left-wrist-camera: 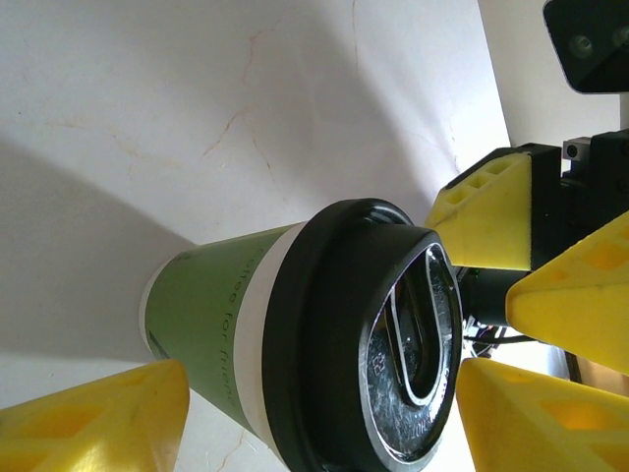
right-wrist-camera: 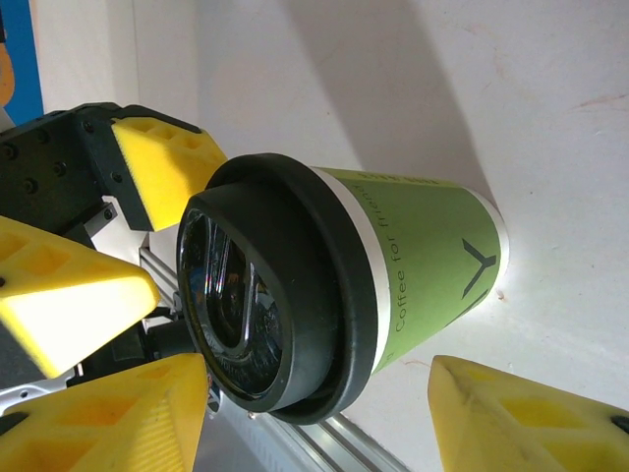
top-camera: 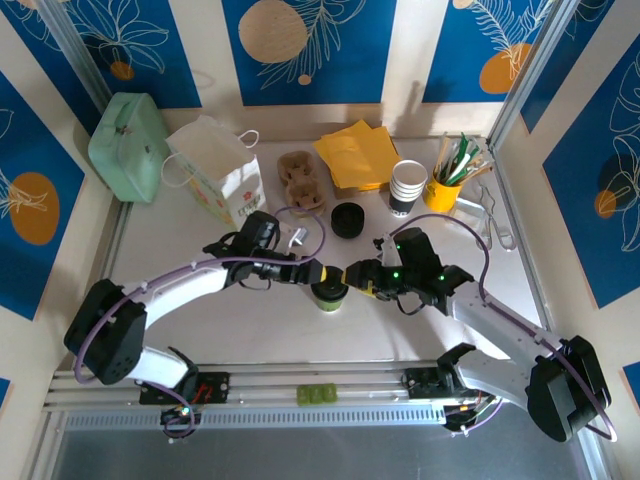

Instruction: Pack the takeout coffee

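**Upright takeout coffee [top-camera: 329, 293] bracketed by left gripper [left-wrist-camera: 322, 383] and right gripper [right-wrist-camera: 319, 369]**

We find a pale table [top-camera: 250, 335] with both arms meeting over its middle. The left arm [top-camera: 170, 295] reaches in from the lower left of the top frame, and the right arm [top-camera: 500, 330] from the lower right. A white paper bag [top-camera: 220, 180] stands toward the upper left, well apart from them.

The takeout coffee sits just below the centre of the top frame, between the two wrists. Its long axis is upright to the table, base down as far as we can judge, with the black lid [right-wrist-camera: 246, 295] facing the overhead camera. In the left wrist frame that axis runs from centre left to lower right, lid nearest the lens. In the right wrist frame it runs from right to lower left. Lettering runs around the green side.

The left gripper's yellow fingers [left-wrist-camera: 88, 423] are set apart, one on each side of the takeout coffee. The right gripper's fingers [right-wrist-camera: 531, 423] are likewise apart and straddle it from the opposite side. We cannot tell whether either pair actually presses it.
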Action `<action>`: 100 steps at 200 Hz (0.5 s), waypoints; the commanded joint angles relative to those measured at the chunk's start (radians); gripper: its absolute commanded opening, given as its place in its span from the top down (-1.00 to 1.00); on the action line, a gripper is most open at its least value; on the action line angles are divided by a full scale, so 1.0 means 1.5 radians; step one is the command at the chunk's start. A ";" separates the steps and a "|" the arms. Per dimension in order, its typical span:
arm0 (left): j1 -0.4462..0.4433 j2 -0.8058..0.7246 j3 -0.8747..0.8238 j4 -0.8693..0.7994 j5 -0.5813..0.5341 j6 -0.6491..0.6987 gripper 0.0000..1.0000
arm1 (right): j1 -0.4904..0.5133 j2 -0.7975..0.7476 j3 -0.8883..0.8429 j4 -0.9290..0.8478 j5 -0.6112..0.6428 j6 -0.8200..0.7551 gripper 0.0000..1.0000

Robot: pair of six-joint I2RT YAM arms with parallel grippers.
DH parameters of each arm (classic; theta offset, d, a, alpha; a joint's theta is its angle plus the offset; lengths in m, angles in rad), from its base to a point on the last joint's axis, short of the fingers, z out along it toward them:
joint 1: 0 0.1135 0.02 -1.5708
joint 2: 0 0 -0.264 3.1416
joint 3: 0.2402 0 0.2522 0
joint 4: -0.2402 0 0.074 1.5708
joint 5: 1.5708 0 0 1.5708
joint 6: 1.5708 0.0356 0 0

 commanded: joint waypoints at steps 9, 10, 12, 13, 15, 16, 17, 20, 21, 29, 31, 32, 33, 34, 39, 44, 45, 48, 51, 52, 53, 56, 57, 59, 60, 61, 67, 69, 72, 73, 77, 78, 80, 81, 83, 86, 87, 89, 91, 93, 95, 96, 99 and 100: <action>-0.004 0.024 -0.005 0.003 0.022 0.013 -0.29 | 0.009 0.010 -0.003 0.007 0.010 -0.017 -0.23; -0.004 0.025 -0.005 0.002 0.021 0.013 -0.29 | 0.009 0.010 -0.004 0.007 0.010 -0.017 -0.22; -0.005 0.025 -0.006 0.003 0.020 0.012 -0.29 | 0.010 0.010 -0.003 0.007 0.010 -0.017 -0.22; -0.005 0.026 -0.006 0.003 0.019 0.012 -0.29 | 0.011 0.011 -0.003 0.007 0.010 -0.017 -0.22; -0.005 0.026 -0.006 0.002 0.018 0.012 -0.28 | 0.011 0.011 -0.003 0.006 0.010 -0.017 -0.22; -0.004 0.026 -0.006 0.003 0.018 0.012 -0.28 | 0.012 0.011 -0.003 0.007 0.010 -0.017 -0.22; -0.004 0.027 -0.006 0.002 0.017 0.012 -0.29 | 0.012 0.012 -0.004 0.007 0.011 -0.017 -0.23; -0.004 0.027 -0.007 0.003 0.016 0.012 -0.29 | 0.012 0.013 -0.003 0.006 0.011 -0.017 -0.23; -0.004 0.027 -0.007 0.002 0.016 0.012 -0.29 | 0.012 0.013 -0.002 0.007 0.011 -0.017 -0.23; -0.004 0.028 -0.007 -0.002 0.015 0.014 -0.28 | 0.014 0.015 -0.002 0.007 0.012 -0.017 -0.22; -0.005 0.028 -0.007 -0.003 0.015 0.015 -0.28 | 0.014 0.016 -0.003 0.006 0.012 -0.017 -0.22; -0.004 0.028 -0.006 -0.004 0.015 0.016 -0.28 | 0.014 0.016 -0.003 0.006 0.013 -0.016 -0.22; -0.004 0.028 -0.006 -0.005 0.015 0.017 -0.29 | 0.014 0.016 -0.002 0.006 0.013 -0.016 -0.22; -0.004 0.029 -0.005 -0.005 0.016 0.017 -0.28 | 0.015 0.017 -0.002 0.006 0.013 -0.016 -0.22; -0.004 0.029 -0.004 -0.011 0.013 0.021 -0.29 | 0.015 0.019 -0.002 0.006 0.013 -0.016 -0.22; -0.005 0.029 -0.004 -0.017 0.012 0.024 -0.29 | 0.015 0.020 -0.002 0.005 0.013 -0.016 -0.22; -0.005 0.028 -0.004 -0.018 0.011 0.024 -0.29 | 0.015 0.020 -0.001 0.005 0.013 -0.016 -0.22; -0.004 0.029 -0.004 -0.021 0.009 0.025 -0.29 | 0.016 0.022 -0.001 0.005 0.013 -0.017 -0.22; -0.005 0.028 -0.003 -0.023 0.007 0.027 -0.29 | 0.016 0.023 -0.001 0.005 0.013 -0.017 -0.21; -0.005 0.027 -0.003 -0.024 0.007 0.027 -0.29 | 0.015 0.023 -0.001 0.004 0.013 -0.017 -0.22; -0.004 0.028 -0.003 -0.025 0.006 0.028 -0.29 | 0.016 0.024 0.000 0.005 0.012 -0.017 -0.21; -0.004 0.028 -0.004 -0.027 0.006 0.028 -0.29 | 0.017 0.026 0.000 0.005 0.012 -0.017 -0.21; -0.004 0.028 -0.004 -0.027 0.006 0.028 -0.29 | 0.017 0.026 0.001 0.004 0.013 -0.017 -0.22; -0.004 0.027 -0.004 -0.028 0.007 0.029 -0.29 | 0.017 0.027 0.001 0.004 0.012 -0.018 -0.21; -0.004 0.027 -0.004 -0.028 0.006 0.029 -0.29 | 0.017 0.027 0.002 0.004 0.012 -0.018 -0.21; -0.004 0.027 -0.004 -0.028 0.006 0.030 -0.29 | 0.017 0.027 0.002 0.004 0.013 -0.018 -0.21; -0.004 0.027 -0.005 -0.028 0.006 0.029 -0.29 | 0.017 0.030 0.003 0.004 0.013 -0.019 -0.21; -0.004 0.026 -0.005 -0.028 0.006 0.028 -0.29 | 0.017 0.031 0.004 0.004 0.013 -0.019 -0.21; -0.004 0.026 -0.006 -0.028 0.005 0.029 -0.29 | 0.018 0.033 0.005 0.004 0.013 -0.019 -0.21; -0.004 0.026 -0.006 -0.028 0.004 0.028 -0.29 | 0.018 0.033 0.005 0.004 0.013 -0.019 -0.21; -0.005 0.024 -0.006 -0.028 0.002 0.028 -0.29 | 0.018 0.035 0.006 0.003 0.013 -0.019 -0.21; -0.005 0.025 -0.006 -0.028 0.001 0.028 -0.29 | 0.018 0.036 0.005 0.002 0.013 -0.019 -0.21; -0.004 0.025 -0.006 -0.028 0.000 0.028 -0.29 | 0.018 0.036 0.006 0.003 0.014 -0.020 -0.20; -0.004 0.025 -0.006 -0.028 0.000 0.028 -0.29 | 0.018 0.037 0.007 0.003 0.014 -0.020 -0.21; -0.004 0.024 -0.006 -0.028 -0.001 0.026 -0.29 | 0.018 0.038 0.008 0.002 0.014 -0.020 -0.21; -0.004 0.024 -0.006 -0.028 -0.002 0.026 -0.29 | 0.019 0.039 0.008 0.001 0.015 -0.020 -0.20; -0.004 0.024 -0.006 -0.028 -0.003 0.026 -0.29 | 0.019 0.039 0.008 0.001 0.015 -0.020 -0.20; -0.004 0.024 -0.006 -0.028 -0.004 0.026 -0.29 | 0.020 0.040 0.009 0.001 0.016 -0.019 -0.20; -0.004 0.024 -0.006 -0.028 -0.004 0.026 -0.29 | 0.020 0.041 0.009 0.000 0.017 -0.019 -0.20; -0.004 0.024 -0.006 -0.028 -0.005 0.026 -0.29 | 0.021 0.042 0.010 0.000 0.018 -0.019 -0.20; -0.004 0.023 -0.006 -0.028 -0.005 0.026 -0.29 | 0.021 0.042 0.010 0.000 0.019 -0.019 -0.20; -0.004 0.023 -0.006 -0.029 -0.005 0.026 -0.29 | 0.022 0.042 0.010 0.000 0.019 -0.019 -0.20; -0.004 0.023 -0.006 -0.029 -0.005 0.026 -0.28 | 0.023 0.043 0.012 0.000 0.021 -0.018 -0.20; -0.004 0.023 -0.006 -0.029 -0.005 0.026 -0.28 | 0.023 0.043 0.012 0.000 0.021 -0.018 -0.20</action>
